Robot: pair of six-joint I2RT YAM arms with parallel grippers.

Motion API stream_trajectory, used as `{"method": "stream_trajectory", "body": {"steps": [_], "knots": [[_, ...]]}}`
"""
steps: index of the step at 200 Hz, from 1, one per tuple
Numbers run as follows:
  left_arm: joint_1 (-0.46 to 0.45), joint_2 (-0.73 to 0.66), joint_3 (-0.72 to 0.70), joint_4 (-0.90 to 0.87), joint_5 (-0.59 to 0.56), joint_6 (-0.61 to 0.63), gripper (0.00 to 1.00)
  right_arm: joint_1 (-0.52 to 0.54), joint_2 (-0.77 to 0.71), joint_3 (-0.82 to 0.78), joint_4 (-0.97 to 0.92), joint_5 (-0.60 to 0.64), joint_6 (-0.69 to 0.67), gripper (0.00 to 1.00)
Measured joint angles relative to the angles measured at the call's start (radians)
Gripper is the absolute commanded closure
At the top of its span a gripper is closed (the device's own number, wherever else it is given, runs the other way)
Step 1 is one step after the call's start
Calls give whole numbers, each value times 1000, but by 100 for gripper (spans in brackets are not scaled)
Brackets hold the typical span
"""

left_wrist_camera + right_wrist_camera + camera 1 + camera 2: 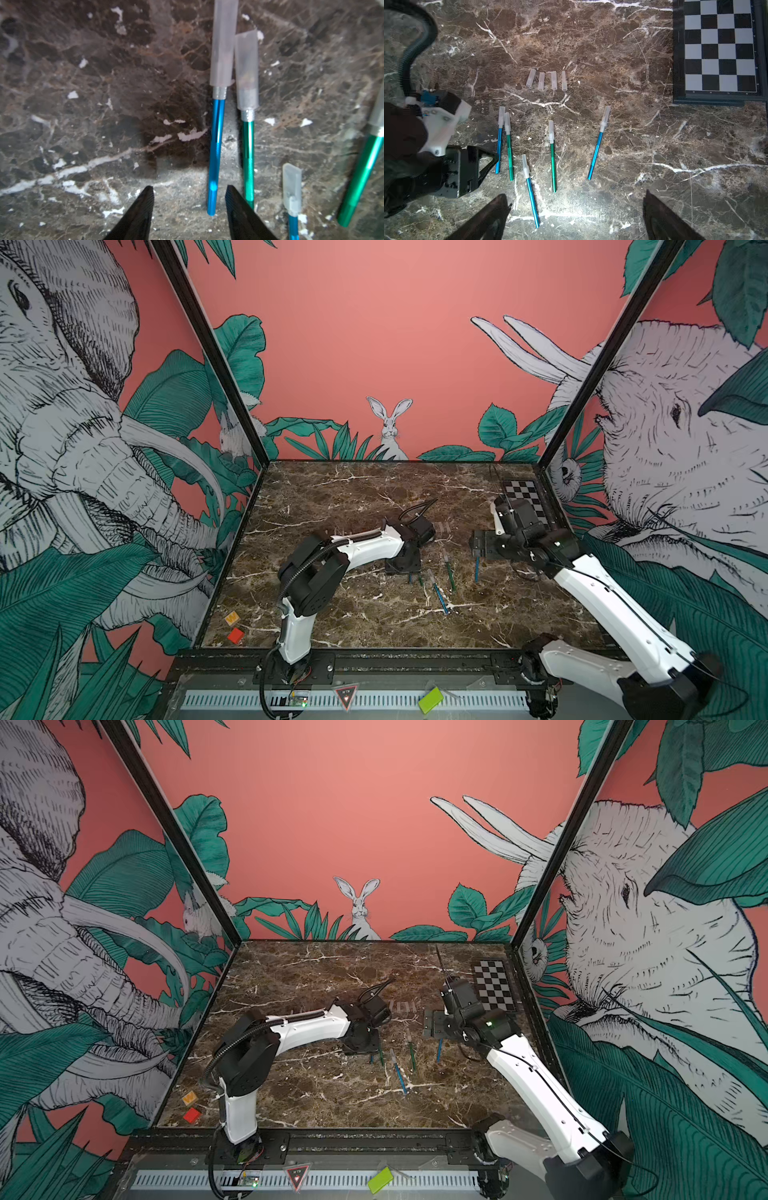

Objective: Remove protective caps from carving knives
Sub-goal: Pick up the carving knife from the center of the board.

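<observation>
**Five knives capped, four caps loose**

On the marble table (654, 145), the left gripper (189, 187) hangs low, jaws apart around the leftmost blue knife (215, 155) without touching it. The right gripper (575, 193) gapes wide and empty. Five capped carving knives (553, 166) lie mid-table, and four protective caps (553, 80) sit in a row just beyond them.

light: bright, even | wrist views — soft blur | glare: tabletop (560, 214)

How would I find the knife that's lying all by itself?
Start at the black-and-white checkerboard in the corner of the marble table. Of the five capped knives there, it is the blue knife nearest that board. It lies alone, while the other four lie closer together.
</observation>
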Motion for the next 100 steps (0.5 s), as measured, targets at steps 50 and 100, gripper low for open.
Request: {"method": "stream_trajectory", "body": {"steps": [50,100], "knots": [[-18,36,45,-27,-39,-11,54,23,-118,-56,-24,-13,25,2],[-38,72,64,-36,-61,-16,60,27,-148,-65,-43,-27,33,2]]}}
